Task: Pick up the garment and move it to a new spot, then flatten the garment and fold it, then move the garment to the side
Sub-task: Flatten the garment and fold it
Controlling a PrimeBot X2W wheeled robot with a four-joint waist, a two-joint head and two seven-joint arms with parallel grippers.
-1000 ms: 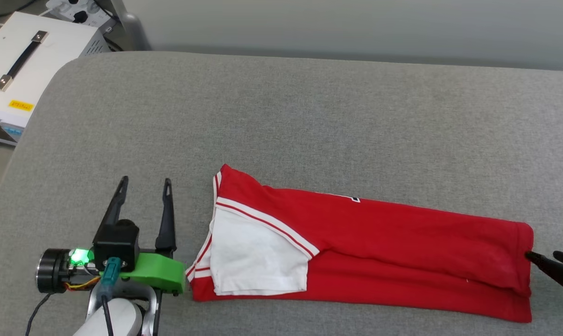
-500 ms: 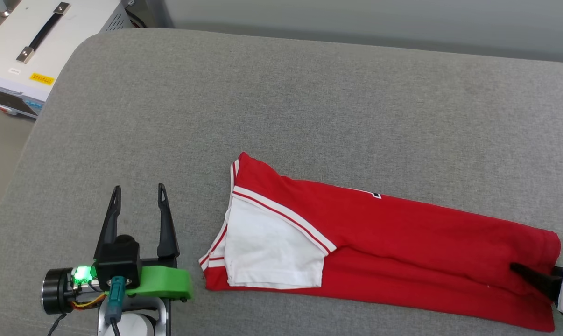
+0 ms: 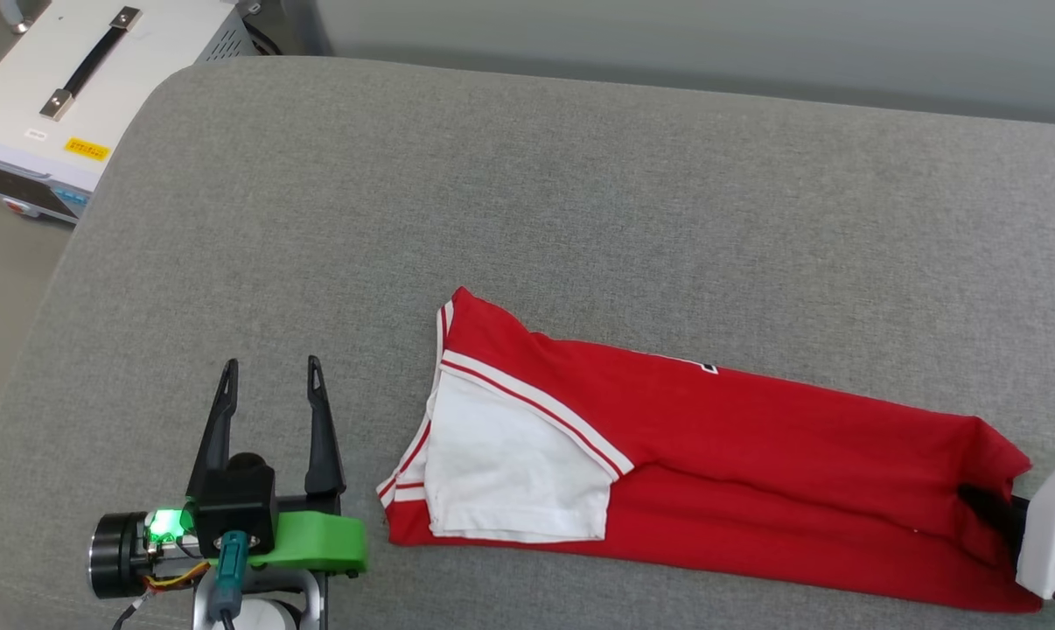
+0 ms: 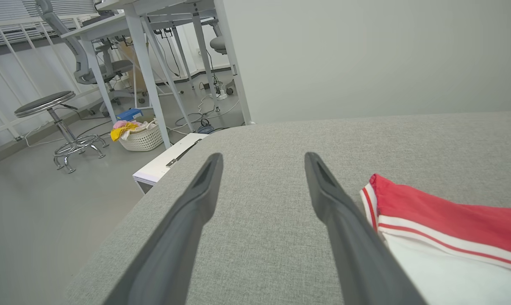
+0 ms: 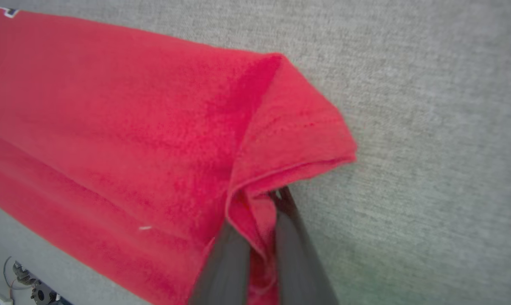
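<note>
The garment (image 3: 711, 455), red with 1 white sleeve and striped trim, lies folded lengthwise on the grey cushion (image 3: 580, 219). The right gripper (image 5: 276, 197), open 1 second earlier, is now clamped on its hem, bunching it. The left gripper (image 3: 269, 389) stands open beside the sleeve. A white case (image 3: 81, 79) sits off the cushion's corner.

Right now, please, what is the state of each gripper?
Left gripper: open, holding nothing.
Right gripper: shut on the end of the garment.
</note>
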